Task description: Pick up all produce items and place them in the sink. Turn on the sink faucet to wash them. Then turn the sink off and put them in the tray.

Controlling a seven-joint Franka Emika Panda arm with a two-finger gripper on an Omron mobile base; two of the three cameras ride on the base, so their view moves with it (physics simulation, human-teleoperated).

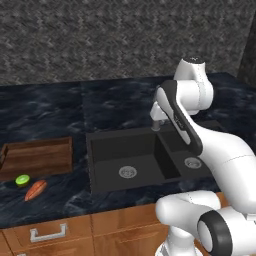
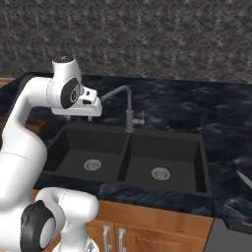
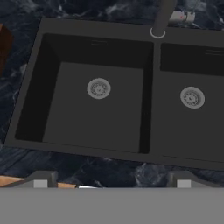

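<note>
The black double-basin sink (image 1: 150, 160) sits in the dark marbled counter (image 1: 60, 107), each basin showing a round silver drain and nothing else inside. The grey faucet (image 2: 129, 106) stands at the far rim, just behind the divider between the basins, its spout angled out to the left over the left basin and its small lever sticking out to the right of the stem.

Well to the left of the sink, the brown wooden tray (image 1: 37, 157) rests on the counter. Just in front of its near edge lie the two produce items: the small round lime (image 1: 22, 180) and, touching or almost touching it on the near right, the orange carrot (image 1: 35, 190), lying at a slant. Both are on the bare counter, outside the tray and well apart from the sink.

The white arm bends high over the sink, with the gripper (image 3: 112, 180) hanging above the near rim of the left basin, looking down into it. Its two fingertips (image 3: 41, 179) sit far apart with nothing between them, so the jaws are spread wide and empty.
</note>
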